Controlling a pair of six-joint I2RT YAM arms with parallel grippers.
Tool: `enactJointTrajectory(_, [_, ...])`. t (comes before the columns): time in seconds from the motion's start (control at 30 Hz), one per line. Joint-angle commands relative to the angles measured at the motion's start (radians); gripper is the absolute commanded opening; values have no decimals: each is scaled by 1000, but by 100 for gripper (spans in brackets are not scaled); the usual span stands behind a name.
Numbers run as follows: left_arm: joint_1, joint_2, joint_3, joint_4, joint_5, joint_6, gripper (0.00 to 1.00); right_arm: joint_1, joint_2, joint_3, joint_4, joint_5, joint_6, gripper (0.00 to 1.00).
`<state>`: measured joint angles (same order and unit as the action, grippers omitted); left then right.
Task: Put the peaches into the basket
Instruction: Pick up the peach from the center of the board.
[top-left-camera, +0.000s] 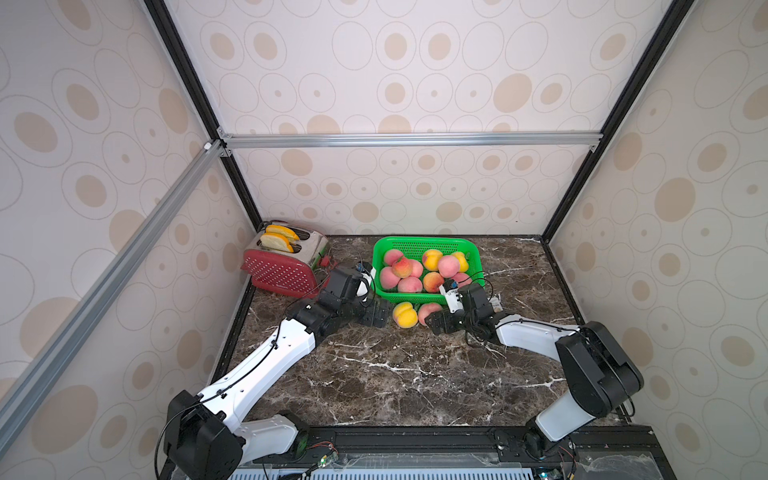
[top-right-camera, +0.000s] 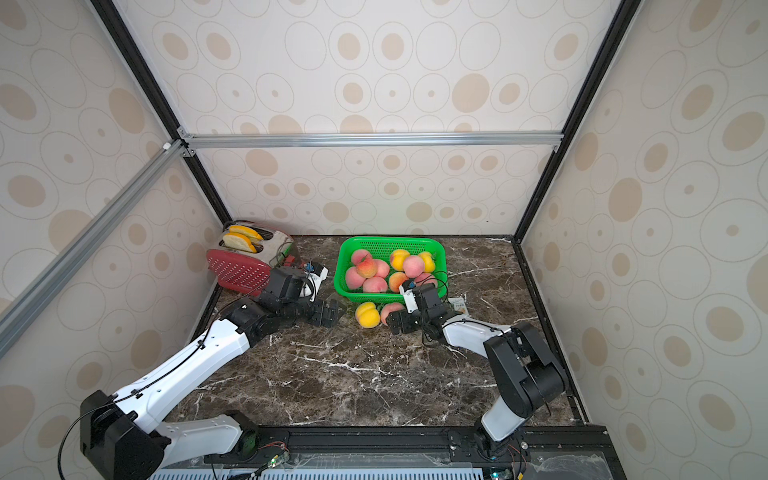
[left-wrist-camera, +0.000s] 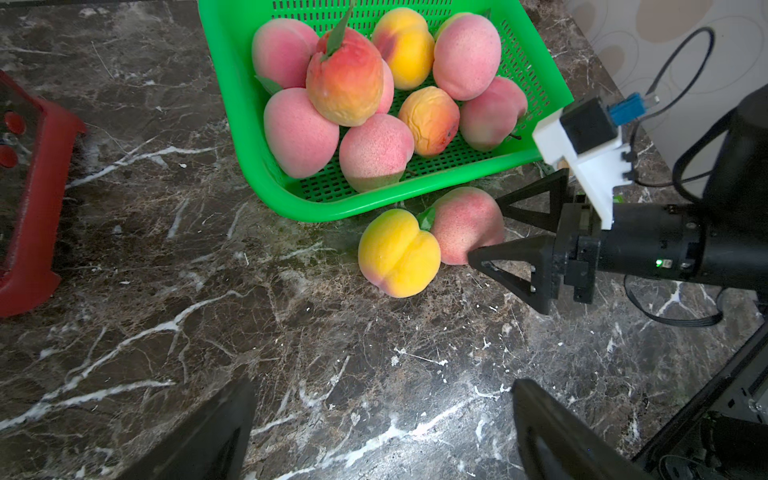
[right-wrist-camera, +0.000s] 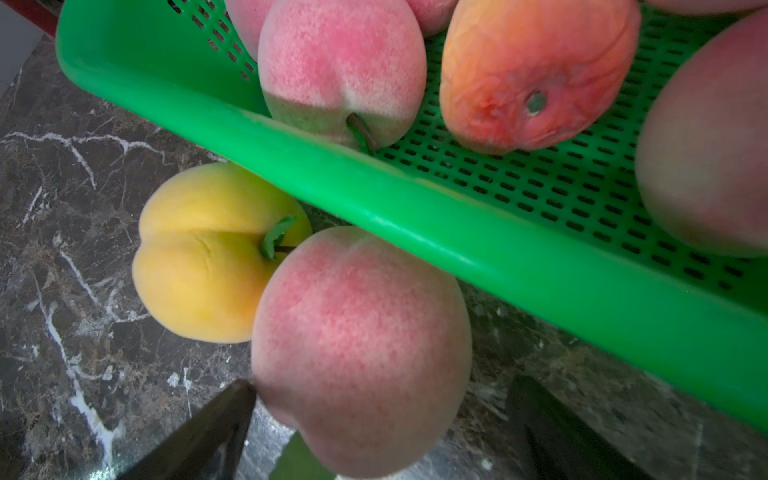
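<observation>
The green basket (top-left-camera: 409, 297) stands at the back of the marble table and holds several pink, orange and yellow peaches (top-left-camera: 409, 284). On the table, against its front wall, lie a yellow peach (top-left-camera: 405, 314) (left-wrist-camera: 399, 253) and a pink peach (top-left-camera: 429, 309) (right-wrist-camera: 361, 340), touching each other. My right gripper (top-left-camera: 436, 322) (right-wrist-camera: 382, 415) is open around the pink peach; one fingertip (right-wrist-camera: 243, 395) touches it and the other stands apart. My left gripper (top-left-camera: 376, 313) (left-wrist-camera: 382, 415) is open and empty over bare table, just left of the yellow peach.
A red-and-silver toaster (top-left-camera: 286, 266) with two bread slices (top-left-camera: 276, 241) sits at the back left, close behind the left wrist. A small card (top-left-camera: 495, 307) lies right of the right wrist. Patterned walls enclose the table on three sides.
</observation>
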<state>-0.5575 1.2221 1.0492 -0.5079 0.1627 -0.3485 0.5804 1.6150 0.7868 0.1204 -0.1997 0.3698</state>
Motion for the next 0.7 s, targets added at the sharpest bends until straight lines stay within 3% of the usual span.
enactJointTrajectory(0.0, [-8, -9, -5, 27, 1, -11, 99, 10, 26, 25, 24, 5, 16, 98])
enactJointTrajectory(0.3, [-21, 12, -3, 37, 2, -20, 99, 20, 72, 37, 56, -19, 33, 93])
enactJointTrajectory(0.67, [-23, 19, 5, 39, -3, -16, 99, 20, 61, 23, 64, -25, 37, 76])
